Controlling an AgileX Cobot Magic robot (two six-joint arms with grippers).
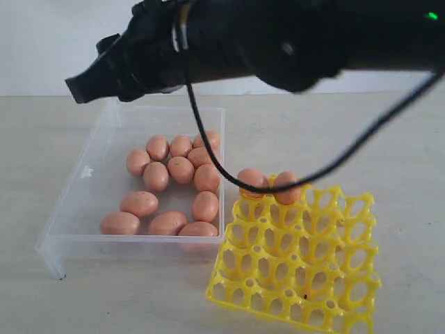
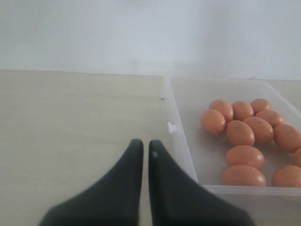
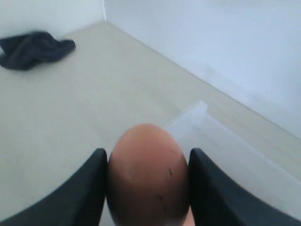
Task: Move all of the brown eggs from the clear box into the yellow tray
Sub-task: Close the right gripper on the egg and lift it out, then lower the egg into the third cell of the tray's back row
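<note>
In the exterior view the clear box sits at 9 o'clock with about a dozen brown eggs lying loose on its floor. The yellow tray lies at 5 o'clock, its left edge touching the box, and two eggs sit in cups along its far edge. The right arm crosses the top from 2 to 10 o'clock. Its tip is dark and blurred, so its grip cannot be read here.

In the left wrist view the left gripper has its fingers drawn almost together, only a slit between them, and holds nothing. It hangs over bare table just outside the box wall.

In the right wrist view the right gripper stands fairly wide, clamped on a single held egg, one dark finger on each flank. A corner of the box shows beyond it, and a dark cloth lies well apart.

An egg is likely light, rigid, smooth and brittle. It is best pinched gently across its broad middle and lowered softly into a free cup.
</note>
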